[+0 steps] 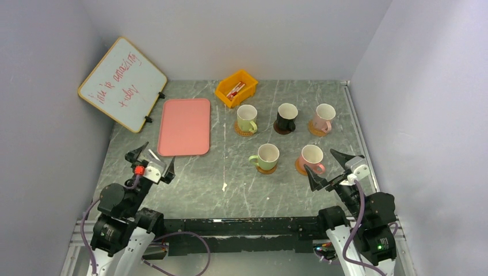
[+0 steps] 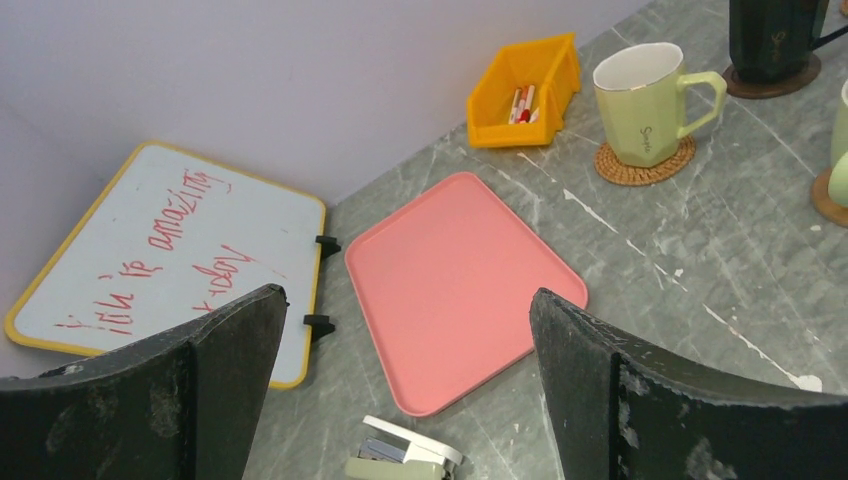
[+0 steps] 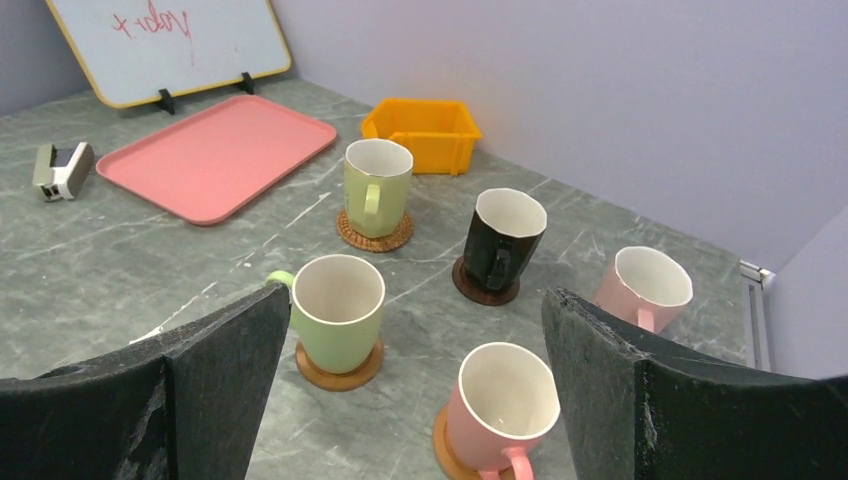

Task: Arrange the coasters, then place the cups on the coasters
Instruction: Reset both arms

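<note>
- The left fingers (image 1: 137, 153) stand wide apart with nothing between them, hovering over the near left corner of the table (image 1: 230, 190).
- The right fingers (image 1: 339, 156) are also spread wide and hold nothing; they hang over the near right part of the table, just beside the near pink cup (image 1: 311, 157).
- All five cups stand upright, each on its own coaster, on the right half of the table in two rows.
- Far row, left to right:
  - The far green cup (image 1: 247, 118) sits on the woven coaster (image 1: 244, 132).
  - The black cup (image 1: 286, 117) sits on the dark brown coaster (image 1: 281, 130).
  - The far pink cup (image 1: 324, 117) sits on the far-right coaster (image 1: 315, 131), a plain orange-brown one close to the right edge.
- Near row:
  - The near green cup (image 1: 267, 156) sits on the near-left coaster (image 1: 266, 170), its handle pointing toward the left edge.
  - The near pink cup sits on the near-right coaster (image 1: 300, 167), its handle turned toward the near edge.
  - Both of these coasters are orange-brown.
- The cups are apart from one another; none touch.
- A pink tray (image 1: 184, 126) lies flat on the left half of the table.
- A yellow bin (image 1: 236, 88) with a few small items inside sits at the far edge.
- A whiteboard (image 1: 122, 83) with red writing leans at the far left corner.
- A small white and grey device (image 2: 405, 455) lies near the tray's near edge.
</note>
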Controlling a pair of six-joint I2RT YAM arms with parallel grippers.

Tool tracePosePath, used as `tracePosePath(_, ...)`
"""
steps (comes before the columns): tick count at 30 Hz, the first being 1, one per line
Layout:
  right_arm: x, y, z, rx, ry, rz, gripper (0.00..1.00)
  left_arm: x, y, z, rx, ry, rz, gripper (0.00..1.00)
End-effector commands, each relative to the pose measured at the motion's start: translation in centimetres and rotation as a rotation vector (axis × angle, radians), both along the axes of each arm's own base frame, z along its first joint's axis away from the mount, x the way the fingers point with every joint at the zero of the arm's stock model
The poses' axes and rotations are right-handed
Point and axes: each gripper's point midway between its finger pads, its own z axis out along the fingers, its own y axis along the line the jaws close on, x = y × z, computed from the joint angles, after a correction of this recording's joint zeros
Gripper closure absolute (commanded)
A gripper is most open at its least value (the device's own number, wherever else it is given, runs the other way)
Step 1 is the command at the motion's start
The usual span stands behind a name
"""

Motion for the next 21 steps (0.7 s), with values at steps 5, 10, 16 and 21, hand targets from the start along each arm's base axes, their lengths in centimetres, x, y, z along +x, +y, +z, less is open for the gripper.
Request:
tracePosePath(5,-0.4,0.0,0.8,-0.009,-0.028,0.005,0.00,0.0,-0.4,-1.2,0.027,0.023,-0.025,0.04)
tracePosePath(10,-0.2,-0.1,0.7,-0.013,-0.028,0.000,0.00,-0.4,-0.9,-1.2,0.036,0.012,-0.058,0.04)
tracePosePath(16,0.0,-0.3,0.5,-0.020,-0.028,-0.011,0.00,-0.5,-1.5,-1.7,0.054,0.029,-0.092,0.04)
tracePosePath(21,-0.4,-0.3,0.9,-0.015,-0.032,-0.009,0.00,-0.5,-2.0,-2.3,0.071,0.055,-0.121,0.04)
